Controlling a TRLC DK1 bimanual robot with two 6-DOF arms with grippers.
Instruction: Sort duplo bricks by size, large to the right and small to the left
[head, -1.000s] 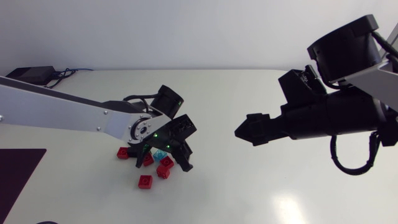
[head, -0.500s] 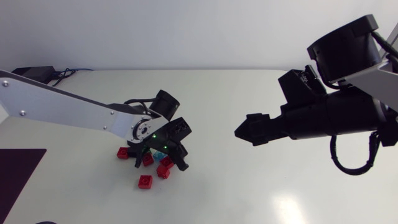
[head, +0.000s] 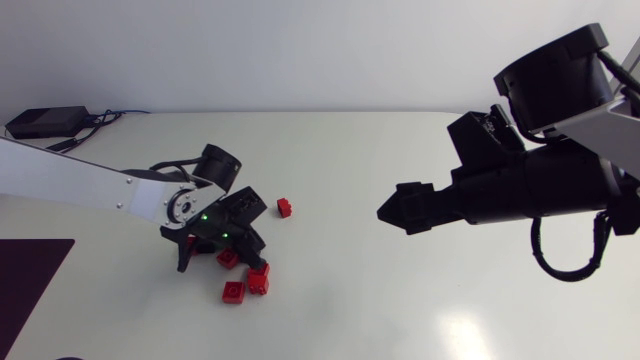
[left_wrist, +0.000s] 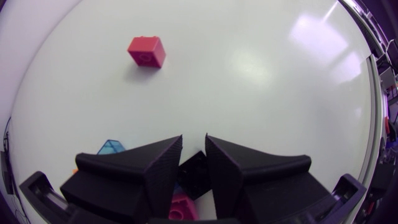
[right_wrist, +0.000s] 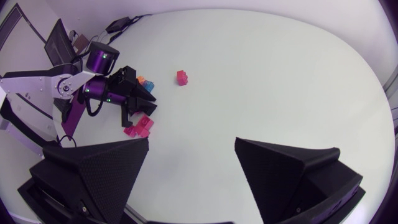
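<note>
Left wrist view for guidance: with the left claw (left_wrist: 194, 139) pinched narrow on the black brick (left_wrist: 196, 177) above the red bricks (head: 233, 291) in the bench's left half, lift clear, carry toward the left edge, release only once seated flat.

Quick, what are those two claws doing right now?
Left gripper: cannot tell; a small black plastic brick lies right at it.
Right gripper: open, holding nothing.

Small red bricks (head: 233, 291) cluster together; one red brick (head: 284, 207) lies apart.
</note>
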